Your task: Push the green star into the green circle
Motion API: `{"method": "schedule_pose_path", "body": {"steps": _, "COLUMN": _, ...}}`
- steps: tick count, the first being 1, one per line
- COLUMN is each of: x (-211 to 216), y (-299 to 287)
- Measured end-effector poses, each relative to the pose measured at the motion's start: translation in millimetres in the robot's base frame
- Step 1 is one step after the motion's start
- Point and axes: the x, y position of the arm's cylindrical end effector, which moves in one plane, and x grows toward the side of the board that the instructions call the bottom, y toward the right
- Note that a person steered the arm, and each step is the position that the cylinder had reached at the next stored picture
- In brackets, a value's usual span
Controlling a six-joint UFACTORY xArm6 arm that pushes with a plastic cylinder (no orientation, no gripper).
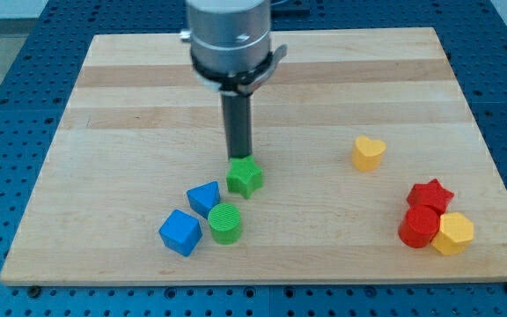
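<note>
My tip (239, 158), a bare rod holding nothing, sits against the top edge of the small green plastic star block (245, 177). The green star looks light, rigid and smooth, likely to slide easily on the wooden board (130, 97) but spin if hit off-centre, so I'd push through its middle. The green ridged circle block (225, 222) lies just below-left of the star, apart. 1 blue triangular block (204, 198) sits left of the star.
</note>
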Motion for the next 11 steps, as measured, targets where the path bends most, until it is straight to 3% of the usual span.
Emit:
{"method": "schedule_pose_path", "body": {"steps": 3, "x": 7, "y": 11}}
{"method": "schedule_pose_path", "body": {"steps": 5, "x": 0, "y": 73}}
{"method": "schedule_pose_path", "body": {"steps": 9, "x": 40, "y": 32}}
{"method": "schedule_pose_path", "body": {"steps": 11, "x": 12, "y": 27}}
